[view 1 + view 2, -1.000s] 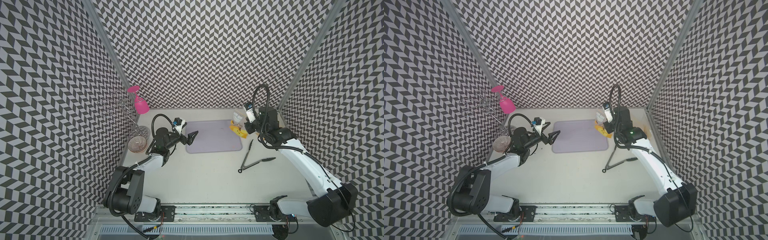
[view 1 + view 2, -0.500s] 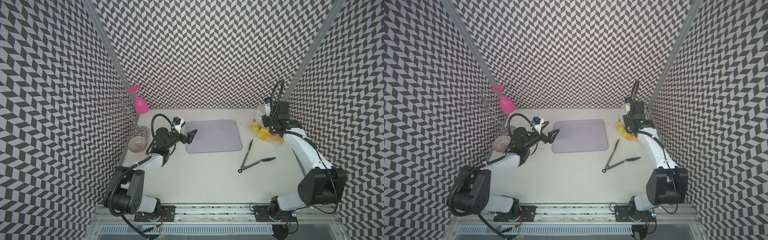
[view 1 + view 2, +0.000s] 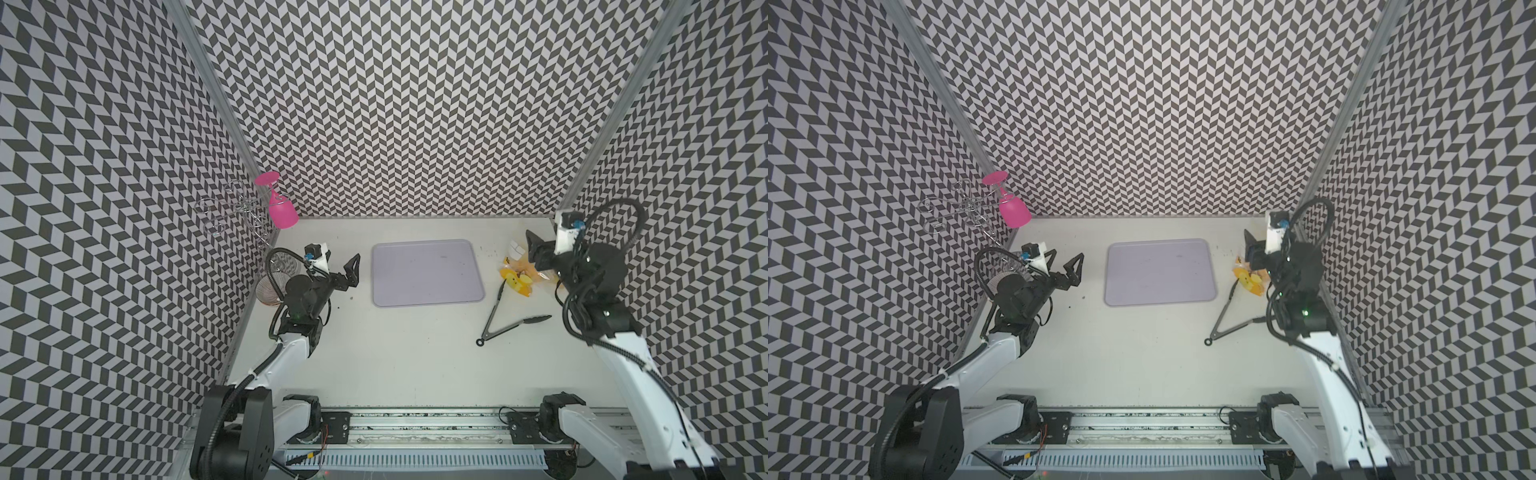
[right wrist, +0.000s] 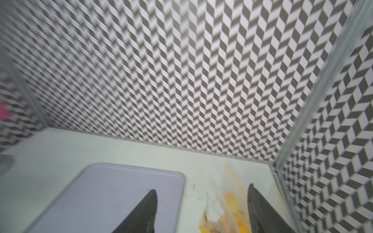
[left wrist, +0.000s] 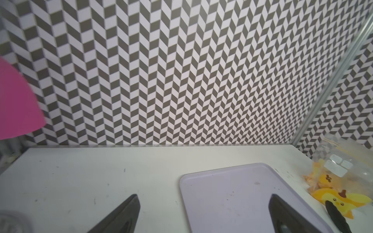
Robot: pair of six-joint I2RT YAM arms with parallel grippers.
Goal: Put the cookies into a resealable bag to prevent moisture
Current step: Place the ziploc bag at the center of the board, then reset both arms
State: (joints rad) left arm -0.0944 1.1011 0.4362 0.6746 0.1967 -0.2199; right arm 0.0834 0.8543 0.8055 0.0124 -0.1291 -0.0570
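Observation:
A clear resealable bag point(image 3: 519, 272) point(image 3: 1250, 279) with yellow chick prints lies on the table right of the tray. Pale orange cookies point(image 5: 312, 181) show through it. My right gripper point(image 3: 535, 251) point(image 3: 1250, 246) point(image 4: 201, 189) stands open just over the bag's far right part. The bag point(image 4: 226, 205) shows below, between its fingers, and nothing is gripped. My left gripper point(image 3: 344, 267) point(image 3: 1065, 262) point(image 5: 203, 196) is wide open and empty, by the tray's left edge. The bag point(image 5: 341, 175) is far to that gripper's right.
An empty lilac tray point(image 3: 428, 272) point(image 3: 1160, 272) lies mid-table. Black tongs point(image 3: 498, 318) point(image 3: 1225, 316) lie spread in front of the bag, one tip against it. A pink glass point(image 3: 281, 210) hangs on a wire rack point(image 3: 237, 208) at back left, above a clear glass point(image 3: 270, 291).
My right arm has swung from the tray's right edge to the right with the bag. Its jaws have opened and the bag now lies on the table. The left arm has moved a little to the left.

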